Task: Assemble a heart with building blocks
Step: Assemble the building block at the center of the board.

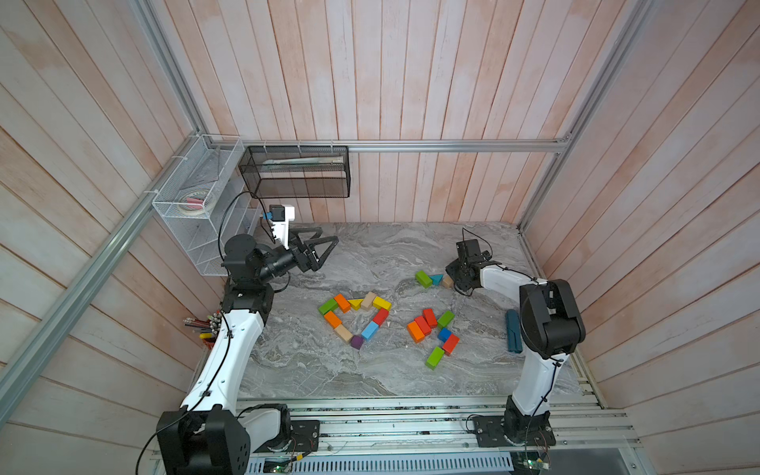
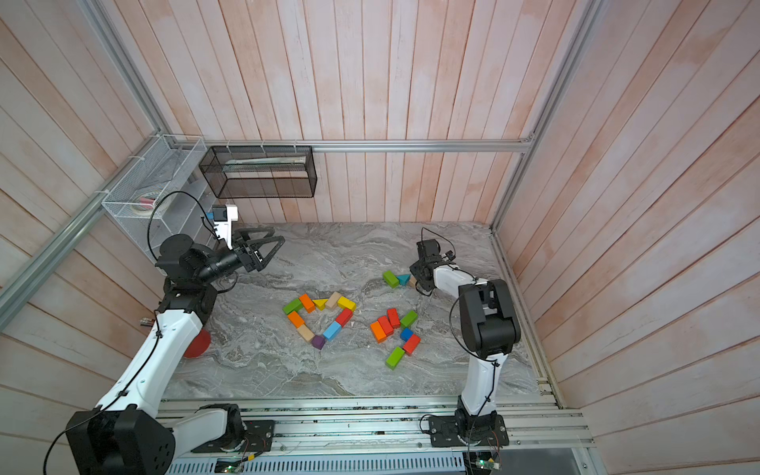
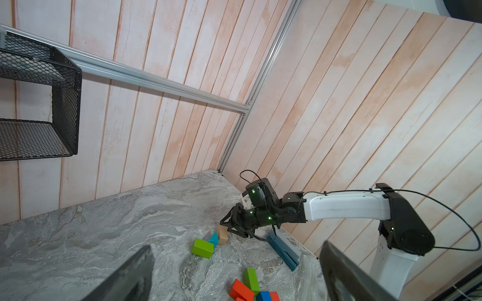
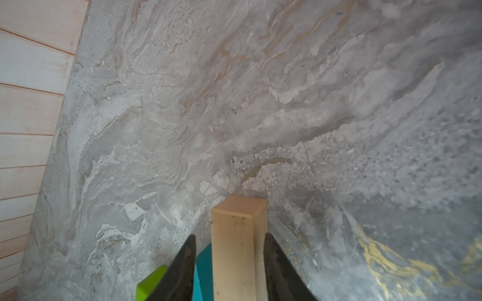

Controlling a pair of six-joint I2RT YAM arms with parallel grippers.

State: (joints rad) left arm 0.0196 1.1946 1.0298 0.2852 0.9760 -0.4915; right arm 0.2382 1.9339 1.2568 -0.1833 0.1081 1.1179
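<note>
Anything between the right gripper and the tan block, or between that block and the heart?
Nothing: the fingers of the right gripper flank the tan block. The teal wedge and green block lie beside it toward the heart; past them, bare table.

Ten blocks (image 1: 342, 302) lie flat in a heart outline at the middle of the bench (image 1: 370, 255): green, orange, yellow, tan, red, blue, purple. Seven spare bricks (image 1: 422, 325) sit in a loose cluster to its right. Farther back are a green brick (image 1: 423, 278) and a teal wedge (image 1: 436, 279). A tan block (image 4: 233, 247) stands on end between the right hand (image 4: 230, 235) fingers, apparently unclamped.
</note>
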